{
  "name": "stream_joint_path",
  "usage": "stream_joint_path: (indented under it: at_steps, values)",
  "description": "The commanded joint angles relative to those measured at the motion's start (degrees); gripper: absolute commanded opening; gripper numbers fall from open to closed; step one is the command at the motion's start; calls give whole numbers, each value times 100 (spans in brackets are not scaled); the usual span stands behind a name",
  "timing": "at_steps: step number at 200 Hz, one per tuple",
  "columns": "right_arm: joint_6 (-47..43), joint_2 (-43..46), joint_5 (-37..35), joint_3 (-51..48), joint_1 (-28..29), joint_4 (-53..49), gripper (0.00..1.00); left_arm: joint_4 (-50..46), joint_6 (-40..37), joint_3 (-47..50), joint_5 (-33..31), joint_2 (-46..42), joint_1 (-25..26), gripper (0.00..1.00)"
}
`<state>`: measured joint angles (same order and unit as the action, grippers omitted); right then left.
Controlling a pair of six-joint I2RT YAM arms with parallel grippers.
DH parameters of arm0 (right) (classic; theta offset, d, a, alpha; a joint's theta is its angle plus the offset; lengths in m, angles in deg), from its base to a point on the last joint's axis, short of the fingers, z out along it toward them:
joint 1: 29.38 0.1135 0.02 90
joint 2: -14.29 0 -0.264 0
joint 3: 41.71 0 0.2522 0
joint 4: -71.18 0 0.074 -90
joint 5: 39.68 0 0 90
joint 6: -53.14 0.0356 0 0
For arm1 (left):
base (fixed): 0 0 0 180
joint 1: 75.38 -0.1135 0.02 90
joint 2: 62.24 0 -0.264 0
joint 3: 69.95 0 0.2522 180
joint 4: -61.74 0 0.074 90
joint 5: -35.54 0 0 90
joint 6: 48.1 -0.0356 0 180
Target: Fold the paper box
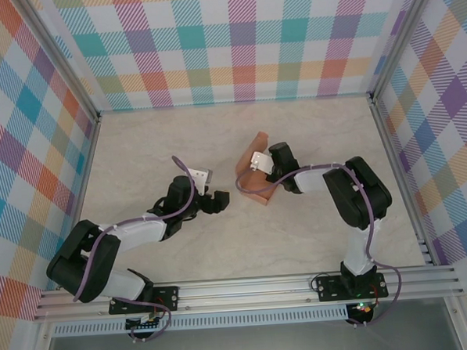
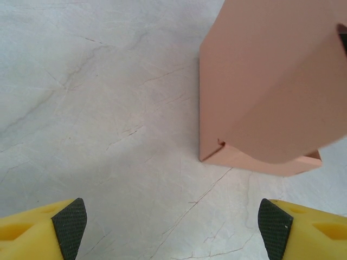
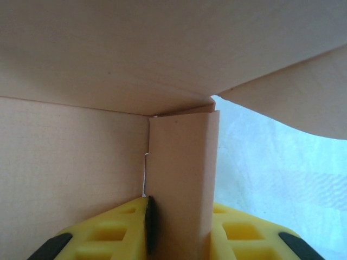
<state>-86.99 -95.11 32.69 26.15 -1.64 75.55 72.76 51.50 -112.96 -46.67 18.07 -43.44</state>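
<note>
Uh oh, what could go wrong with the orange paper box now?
1. The right gripper pinches just one thin flap of the paper box, so the card might crease in the wrong place or tear if pulled.
2. The left gripper is open and not touching the box, so nothing else steadies it; it may slide or tip on the smooth table.
</note>
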Motion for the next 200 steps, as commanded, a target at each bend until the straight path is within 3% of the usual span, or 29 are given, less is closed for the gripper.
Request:
stream_joint_path:
  at_steps: [1,49,77,123,153,172,187,200]
  values:
    - [237,-274,-399,-73,-19,-234,28,-90,17,108,-80,-249,-13,85]
    - [2013,668,382,162,-56,-1516,38,-403,-183,158,-365,-676,-13,86]
    - [2372,1148,964,56,-120,-1994,44,-412,-130,106,-360,-677,-13,86]
    - [2368,2248,2267,-697,-783,-1768,48,-460,-187,1,-273,-595,-13,86]
    - [2815,2792,3751,-1106,-1591,-870,50,-556,-565,-227,703,-565,11,86]
    - [2491,2573,4857,-812,-1894,-882,50,-827,-715,-497,903,-437,94,86]
    - [1618,2141,5741,-186,-1936,-1692,51,-882,-697,-650,885,-312,162,83]
    - [1045,1588,6072,526,-1948,-2402,50,-957,-535,-825,869,-117,172,78]
